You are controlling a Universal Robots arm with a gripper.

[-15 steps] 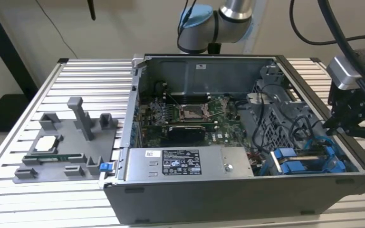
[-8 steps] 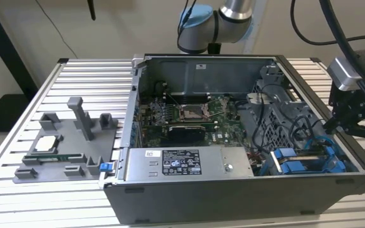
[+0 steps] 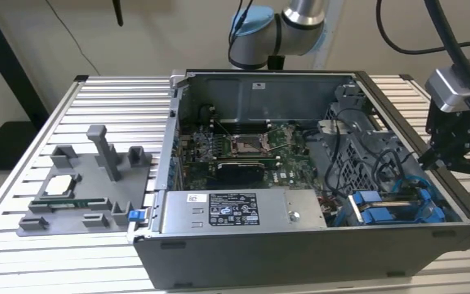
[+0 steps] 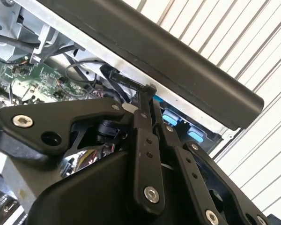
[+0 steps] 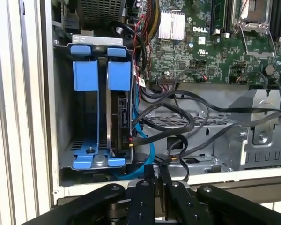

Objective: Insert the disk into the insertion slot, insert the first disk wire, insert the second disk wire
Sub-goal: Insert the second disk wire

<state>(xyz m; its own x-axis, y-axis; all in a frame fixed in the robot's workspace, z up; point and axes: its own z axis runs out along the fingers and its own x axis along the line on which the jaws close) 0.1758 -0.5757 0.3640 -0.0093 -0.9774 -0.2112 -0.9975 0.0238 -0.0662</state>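
slatted metal table (image 3: 10, 257) under the open case (image 3: 300, 260), and we've got the disk (image 5: 122, 112) seated in the insertion slot (image 5: 65, 117), gripper (image 5: 155, 172) close by, pinched together on a black wire (image 4: 125, 78).

Your arm (image 3: 288, 27) shows at the top of the exterior view, near centre: silver link w/ a blue-capped joint (image 3: 251, 30). The wrist end (image 3: 457, 92) sits at the exterior view's right, a grey block w/ black housing under it. Below that hangs the black gripper (image 3: 435, 160), angled down & toward the exterior view's left. In both wrist views the gripper (image 4: 147, 93) (image 5: 154, 176) has its fingers (image 5: 144, 197) drawn together, tips nearly touching, linkage arms (image 5: 91, 199) splayed out either side.
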